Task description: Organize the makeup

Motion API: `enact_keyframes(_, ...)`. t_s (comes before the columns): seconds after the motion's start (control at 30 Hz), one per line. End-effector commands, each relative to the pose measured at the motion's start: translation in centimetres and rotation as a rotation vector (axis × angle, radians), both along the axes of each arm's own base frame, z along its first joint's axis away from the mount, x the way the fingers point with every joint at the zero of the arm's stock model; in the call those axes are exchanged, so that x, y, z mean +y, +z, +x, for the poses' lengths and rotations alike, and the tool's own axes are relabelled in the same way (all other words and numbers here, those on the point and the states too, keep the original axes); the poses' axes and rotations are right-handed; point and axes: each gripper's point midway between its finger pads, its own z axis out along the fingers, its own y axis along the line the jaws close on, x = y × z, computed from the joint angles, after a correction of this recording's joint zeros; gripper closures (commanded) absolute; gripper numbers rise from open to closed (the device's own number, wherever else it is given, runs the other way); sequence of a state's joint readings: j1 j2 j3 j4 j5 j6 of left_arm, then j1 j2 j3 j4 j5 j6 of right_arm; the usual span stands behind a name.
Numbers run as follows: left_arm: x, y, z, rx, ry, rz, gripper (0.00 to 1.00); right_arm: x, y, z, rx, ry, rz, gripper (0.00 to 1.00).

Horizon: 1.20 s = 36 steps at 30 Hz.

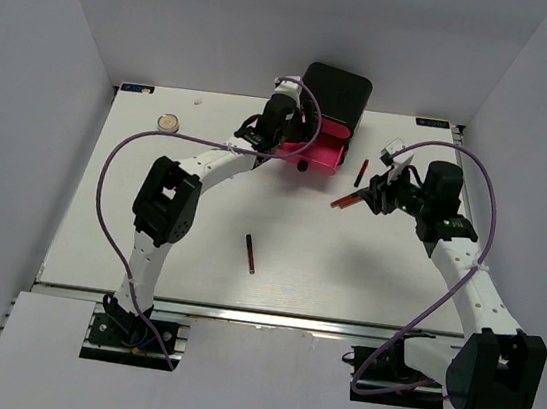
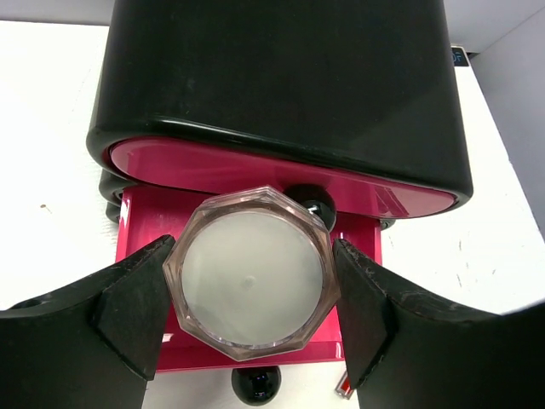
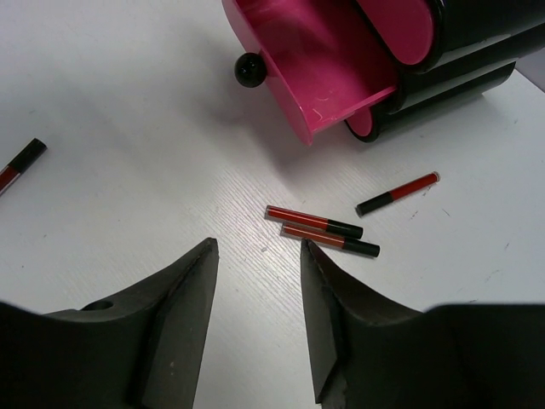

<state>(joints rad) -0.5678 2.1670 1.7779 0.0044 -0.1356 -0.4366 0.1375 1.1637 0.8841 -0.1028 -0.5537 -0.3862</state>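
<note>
One octagonal, clear-rimmed compact [image 2: 253, 273] sits clenched in the left jaws, directly above the open pink drawer [image 2: 145, 213] of the black box [image 2: 281, 77]. Three red-and-black sticks [image 3: 313, 220] lie just right of the box, below the released, empty right jaws. A fourth stick [image 1: 250, 254] lies well in front of the box, and a second compact [image 1: 168, 123] lies to its left. The white counter [image 1: 346, 265] is faintly scuffed, and plain grey walls [image 1: 27, 81] enclose it.

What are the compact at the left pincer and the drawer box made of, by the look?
The compact: probably clear hard plastic; see-through faceted rim with a pinkish tint, pale matte-looking top.
The box: likely glossy black moulded plastic; light streaks along its rounded edge.
The drawer: glossy pink plastic, showing reflections.
</note>
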Motion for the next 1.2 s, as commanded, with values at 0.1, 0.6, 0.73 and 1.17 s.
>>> enact_keyframes(0.1,0.7,-2.6,-0.5,0.062,0.000,0.077,0.31,0.0,1.4,0.1,-0.046,0.002,0.020,0.48)
enact_keyframes(0.6,1.5,-3.1,-1.7,0.083,0.006,0.081,0.20,0.1,1.3,0.0,-0.048,0.008,0.018,0.46)
enact_keyframes(0.73,1.3,-2.5,-1.4,0.073,0.009,0.078,0.13,0.1,1.2,-0.1,-0.043,0.009,0.019,0.46)
enact_keyframes(1.17,6.1,4.2,0.3,0.014,0.156,0.029,0.02,0.2,1.0,-0.3,-0.038,0.018,0.012,0.45)
